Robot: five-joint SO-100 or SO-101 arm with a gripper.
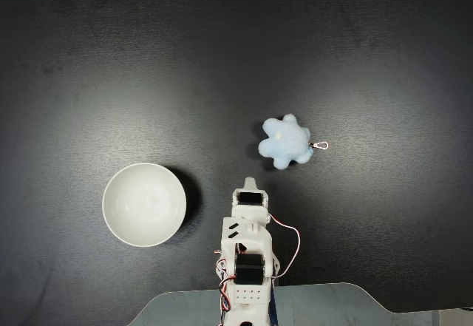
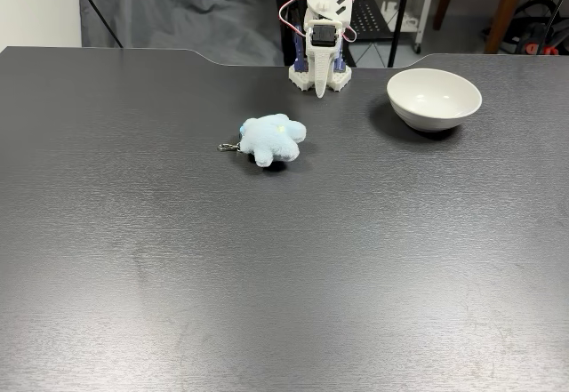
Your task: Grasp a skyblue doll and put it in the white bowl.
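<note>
**Arm folded, doll untouched**

Fixed view from above: gripper (image 1: 250, 183) pressed together, pointing to 12 o'clock. Skyblue doll (image 1: 285, 142) lies at its 1 o'clock, apart; white bowl (image 1: 144, 204) at 9 o'clock.

Fixed view across the table: doll (image 2: 273, 139) on the table (image 2: 267, 276), clasp (image 2: 228, 147) trailing (snag risk). Soft lobes may slip from a shallow pinch.

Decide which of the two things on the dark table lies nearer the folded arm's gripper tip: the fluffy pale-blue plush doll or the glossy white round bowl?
The fluffy pale-blue plush doll seems slightly nearer the gripper; the glossy white bowl sits off to the other side.
</note>
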